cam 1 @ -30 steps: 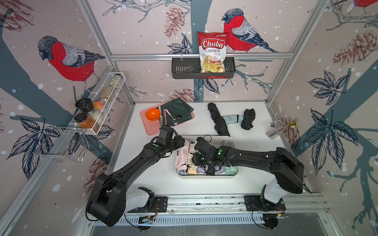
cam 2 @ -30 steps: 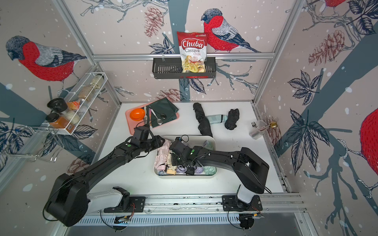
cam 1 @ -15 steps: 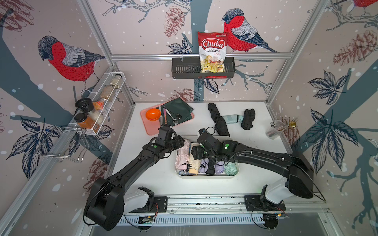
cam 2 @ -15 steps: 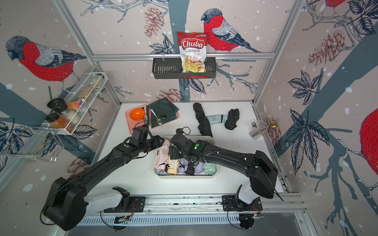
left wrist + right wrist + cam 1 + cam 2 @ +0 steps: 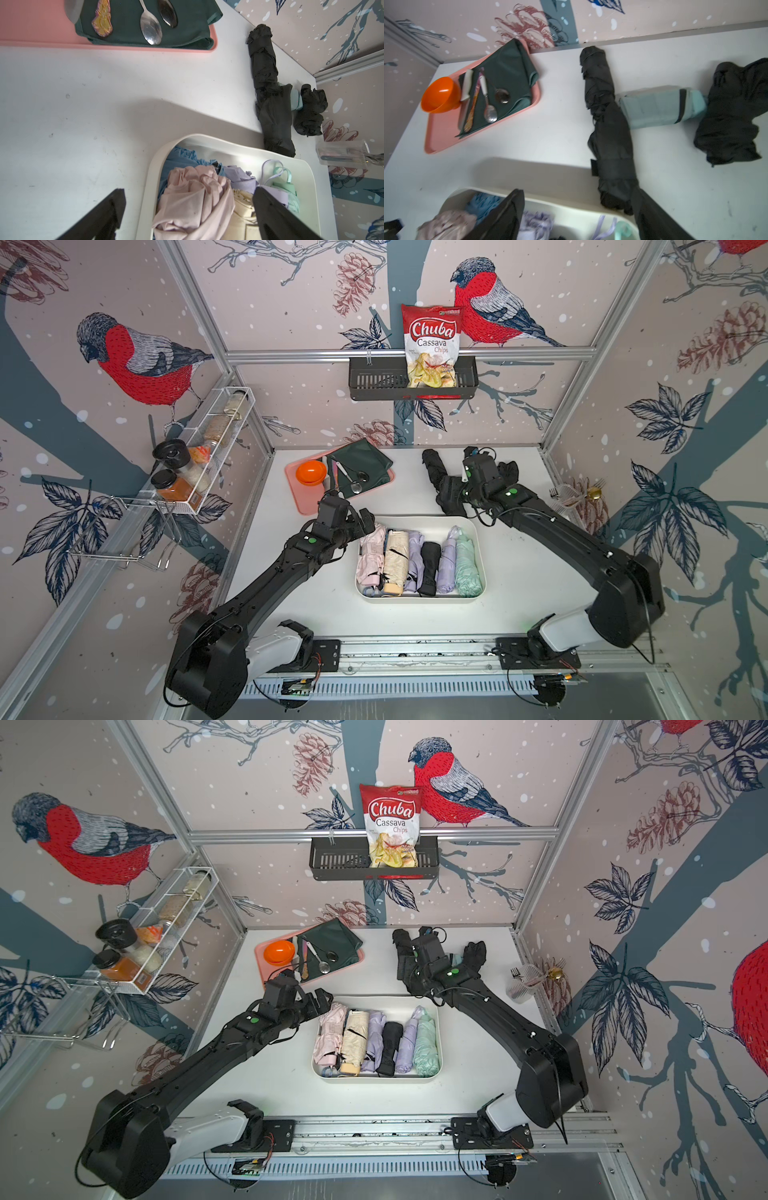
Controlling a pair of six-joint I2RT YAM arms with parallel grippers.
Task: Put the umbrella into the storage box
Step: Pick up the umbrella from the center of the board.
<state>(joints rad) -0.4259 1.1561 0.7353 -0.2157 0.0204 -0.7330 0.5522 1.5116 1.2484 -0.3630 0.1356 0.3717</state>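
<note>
Folded umbrellas point(image 5: 415, 564) fill the storage box point(image 5: 415, 600); we see the left gripper point(image 5: 188, 192) at its far left corner and the right gripper point(image 5: 577, 191) above a long black umbrella point(image 5: 608, 128) on the table point(image 5: 316, 605), both with fingers spread, empty.

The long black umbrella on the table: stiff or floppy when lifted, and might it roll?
Likely stiff: the black umbrella lies as one long bundle. Its loose wrinkled fabric may slip when gripped. Rolling seems unlikely; the teal umbrella rests against it.
</note>
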